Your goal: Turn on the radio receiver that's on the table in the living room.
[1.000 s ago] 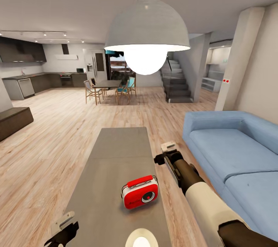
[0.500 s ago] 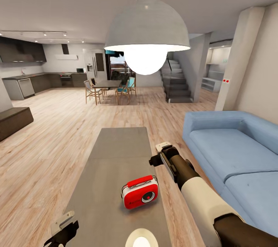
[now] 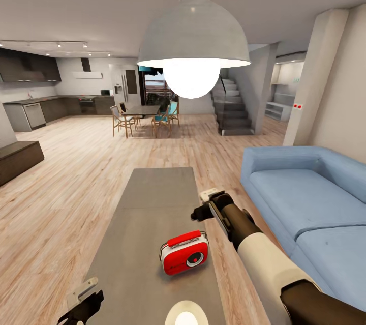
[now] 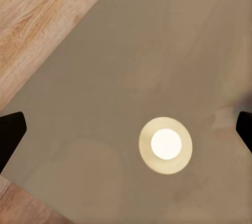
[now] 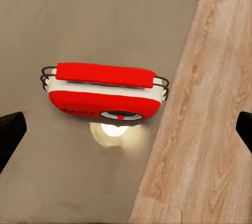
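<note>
The red radio receiver point(image 3: 184, 253), with white sides and a red top handle, stands upright on the long grey table point(image 3: 152, 198), near its right edge, with its dial facing me. My right gripper point(image 3: 202, 207) hovers above the table's right edge, just beyond the radio and apart from it. In the right wrist view the radio point(image 5: 102, 92) lies below the gripper, and the dark fingertips point(image 5: 10, 134) stand wide open with nothing between them. My left gripper point(image 3: 81, 298) hangs open over the table's near left part, its fingertips point(image 4: 10, 129) far apart above the bare top point(image 4: 131, 50).
A blue sofa point(image 3: 310, 203) runs close along the right of the table. A white dome pendant lamp point(image 3: 193, 40) hangs above, and its reflection point(image 3: 184, 315) shines on the table. Wood floor point(image 3: 66, 198) lies open to the left. The dining table and chairs point(image 3: 145, 116) and the kitchen stand far back.
My right gripper has moved left and slightly nearer, from beside the table's edge to over it, closer to the radio. The radio and the left gripper have stayed still.
</note>
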`<state>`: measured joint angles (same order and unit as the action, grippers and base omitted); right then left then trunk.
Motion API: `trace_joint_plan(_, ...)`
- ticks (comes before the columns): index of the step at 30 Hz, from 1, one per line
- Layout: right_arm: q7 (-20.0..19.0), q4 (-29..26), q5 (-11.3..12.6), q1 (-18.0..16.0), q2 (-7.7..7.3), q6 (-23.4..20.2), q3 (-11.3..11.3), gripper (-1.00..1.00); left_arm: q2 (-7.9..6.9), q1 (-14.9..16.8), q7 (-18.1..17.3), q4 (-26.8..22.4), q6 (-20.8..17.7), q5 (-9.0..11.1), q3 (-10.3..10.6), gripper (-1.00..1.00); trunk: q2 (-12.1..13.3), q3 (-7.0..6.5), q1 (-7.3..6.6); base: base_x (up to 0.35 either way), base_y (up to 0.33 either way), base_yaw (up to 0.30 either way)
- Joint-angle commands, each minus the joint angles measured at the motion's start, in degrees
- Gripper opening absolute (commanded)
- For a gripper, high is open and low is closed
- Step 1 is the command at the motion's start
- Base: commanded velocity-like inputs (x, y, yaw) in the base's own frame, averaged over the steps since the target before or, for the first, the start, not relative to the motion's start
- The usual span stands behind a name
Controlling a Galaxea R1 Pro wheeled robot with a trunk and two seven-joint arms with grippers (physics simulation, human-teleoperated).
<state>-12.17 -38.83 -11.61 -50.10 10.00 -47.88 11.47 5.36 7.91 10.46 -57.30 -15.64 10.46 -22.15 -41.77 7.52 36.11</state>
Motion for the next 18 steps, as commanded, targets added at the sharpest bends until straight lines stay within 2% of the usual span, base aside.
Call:
trace_joint_plan(1,-0.8,0.01,-0.12,0.0,0.0,-0.01,0.67,1.0,-0.03,0.0,0.0,0.0,0.0,0.0,0.0,1.0,0.0,0.0,0.0,0.0,0.0,0.0)
trace_joint_plan(4,-1.56,-0.01,-0.12,0.0,0.0,-0.02,1.3,1.0,-0.07,0.0,0.0,0.0,0.0,0.0,0.0,1.0,0.0,0.0,0.0,0.085,0.0,0.0)
trace_joint_plan(10,-1.85,0.01,-0.26,0.0,0.0,-0.02,1.6,1.0,-0.09,0.0,0.0,0.0,0.0,0.0,0.0,1.0,0.0,0.0,0.0,0.215,0.0,0.0)
trace_joint_plan(18,-1.71,-0.01,-0.4,0.0,0.0,0.01,1.62,1.0,-0.09,0.02,0.0,0.0,0.0,0.0,0.0,1.0,0.0,0.0,0.0,0.038,0.0,0.0)
